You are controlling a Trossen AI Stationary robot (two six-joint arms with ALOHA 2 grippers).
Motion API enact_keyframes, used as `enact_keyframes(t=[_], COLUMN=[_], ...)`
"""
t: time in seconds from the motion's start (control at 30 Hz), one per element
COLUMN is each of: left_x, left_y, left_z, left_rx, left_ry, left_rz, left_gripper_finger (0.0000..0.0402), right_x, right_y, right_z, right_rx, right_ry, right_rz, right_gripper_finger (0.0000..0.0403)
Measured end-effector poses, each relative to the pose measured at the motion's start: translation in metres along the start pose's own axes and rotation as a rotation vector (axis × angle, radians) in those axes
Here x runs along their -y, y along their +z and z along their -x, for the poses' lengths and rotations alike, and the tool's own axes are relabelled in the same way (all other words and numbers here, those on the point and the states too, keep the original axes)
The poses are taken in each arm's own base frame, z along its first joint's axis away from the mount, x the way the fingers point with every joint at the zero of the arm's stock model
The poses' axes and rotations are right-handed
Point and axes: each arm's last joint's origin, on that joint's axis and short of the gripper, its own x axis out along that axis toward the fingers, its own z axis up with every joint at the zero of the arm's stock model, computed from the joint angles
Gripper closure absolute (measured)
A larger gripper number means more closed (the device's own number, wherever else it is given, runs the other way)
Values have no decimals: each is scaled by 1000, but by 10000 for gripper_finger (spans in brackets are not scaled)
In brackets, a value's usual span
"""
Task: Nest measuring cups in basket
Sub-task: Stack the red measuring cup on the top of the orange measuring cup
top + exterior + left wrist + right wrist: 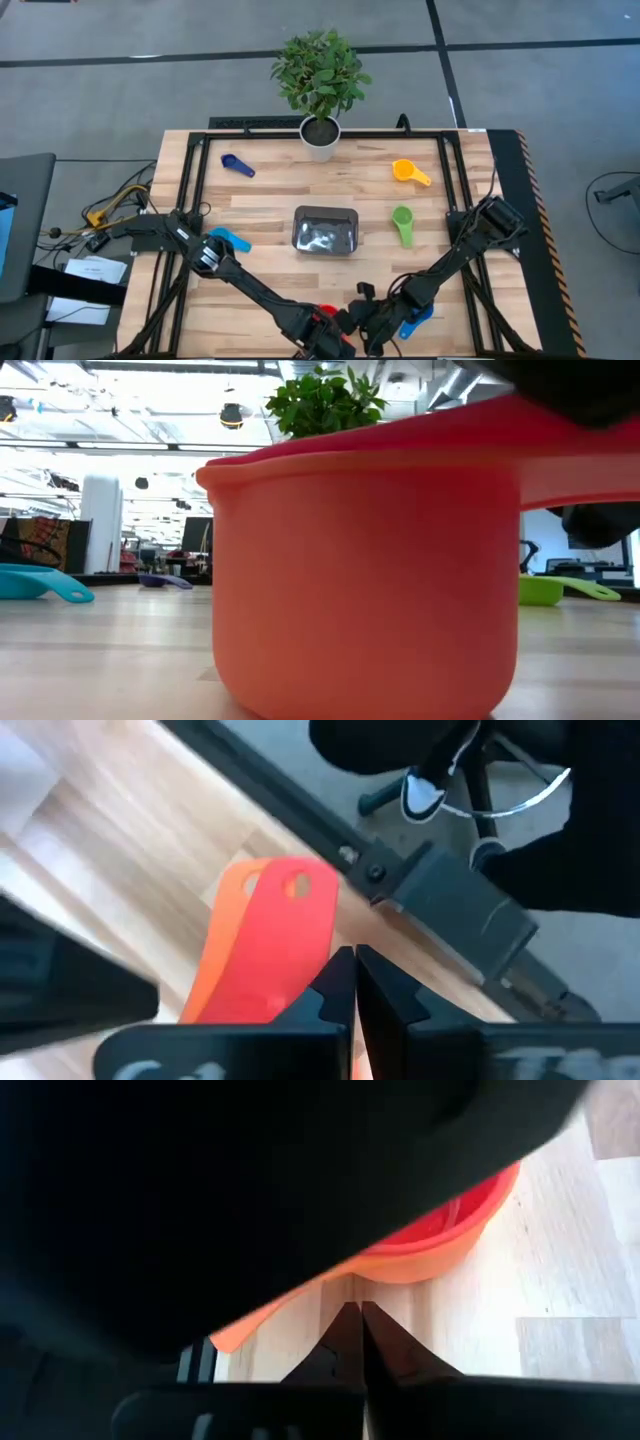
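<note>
A red measuring cup (360,560) sits nested in an orange one at the table's near edge; their two handles (270,940) lie one over the other. My left gripper (355,960) is shut and slants down at the red handle. My right gripper (357,1312) is shut just to the right, pointing at the cup's bowl (440,1240) over bare wood. The dark grey basket (324,230) stands mid-table. Loose cups rest on their bases: dark blue (237,165), light blue (229,240), green (402,224), yellow-orange (410,172), and a blue one (416,322) beside my right arm. My left gripper's shut fingers (335,982) come slanting down from the table's left against the side edge of the red handle (305,945); nothing shows between them. In the low view its dark body lies on the handle's top (570,455). The cup stands upright on the table.
A white plant pot (320,137) stands at the far edge, behind the basket. A black frame rail (450,910) runs along the table's near edge close to the cup. My two arms meet close together at the near middle (350,320).
</note>
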Motion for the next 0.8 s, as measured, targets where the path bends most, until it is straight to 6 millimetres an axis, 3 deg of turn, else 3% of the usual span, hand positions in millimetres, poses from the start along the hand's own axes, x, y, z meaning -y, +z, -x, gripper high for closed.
enact_keyframes(t=[0.6, 0.8], left_x=[0, 0], left_y=[-2, -1], left_z=[-1, 9], left_rx=[-47, -87], left_ry=[114, 183], left_rz=[-1, 6], left_gripper_finger=[401, 401], right_x=[1, 4], right_y=[3, 10], right_z=[-4, 8], right_rx=[11, 32], right_ry=[27, -19], right_rz=[13, 11], right_gripper_finger=[390, 378])
